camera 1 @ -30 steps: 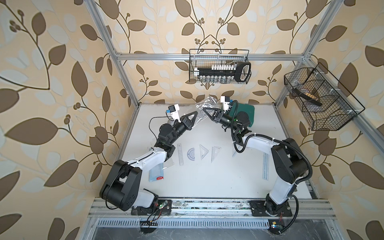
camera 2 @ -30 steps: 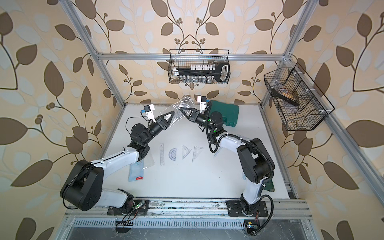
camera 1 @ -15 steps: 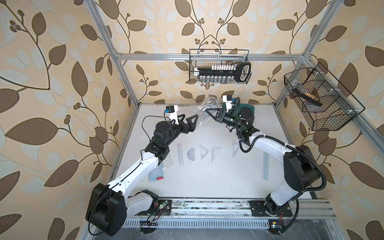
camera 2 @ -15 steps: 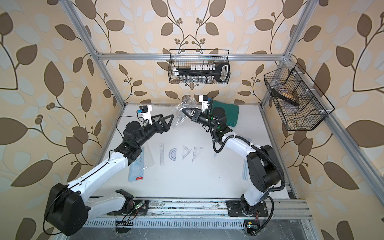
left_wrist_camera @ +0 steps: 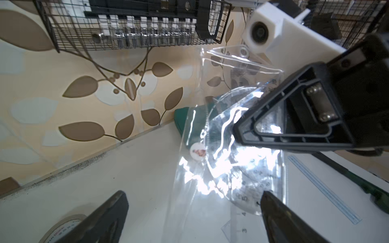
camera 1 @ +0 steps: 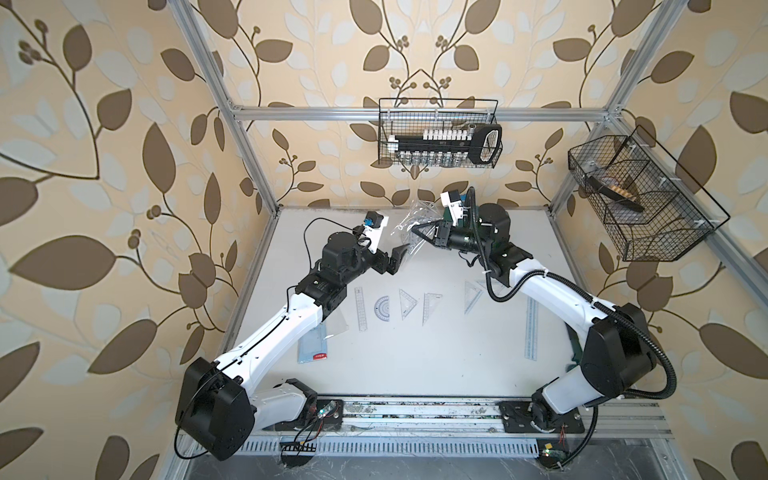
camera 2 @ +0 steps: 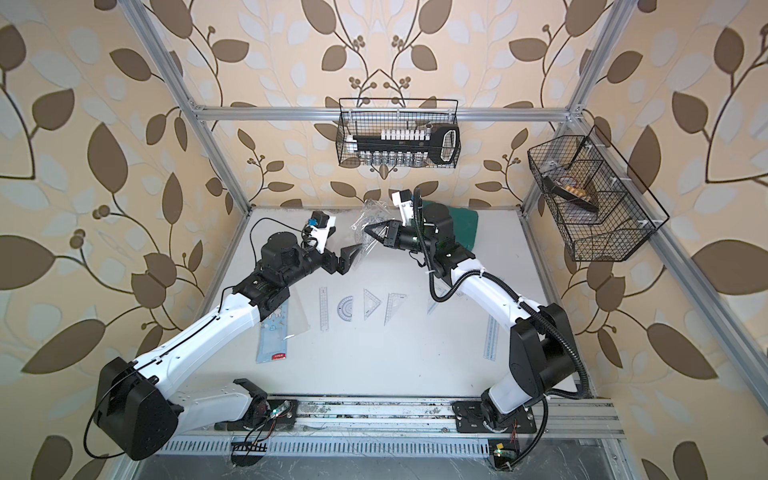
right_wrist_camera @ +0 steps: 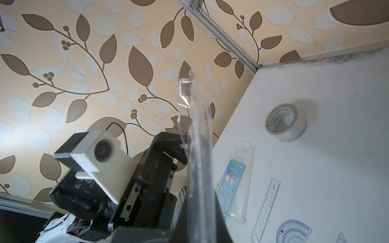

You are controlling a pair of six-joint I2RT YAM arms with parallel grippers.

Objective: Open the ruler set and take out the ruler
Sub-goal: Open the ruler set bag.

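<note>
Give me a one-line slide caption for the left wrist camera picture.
Open left gripper faces a clear plastic ruler-set pouch pinched in the right gripper above the white table.

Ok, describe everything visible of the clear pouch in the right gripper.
The clear pouch is thin, crinkled, glossy plastic with a hang-hole tab and a small round sticker. It is held above the table's far end, pinched in the shut right gripper. A protractor shows inside. The open left gripper is just beside it, not gripping.

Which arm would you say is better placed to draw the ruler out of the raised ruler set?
Left. The left end effector is open facing the ruler set; the right end effector is shut on it, holding it aloft.
</note>
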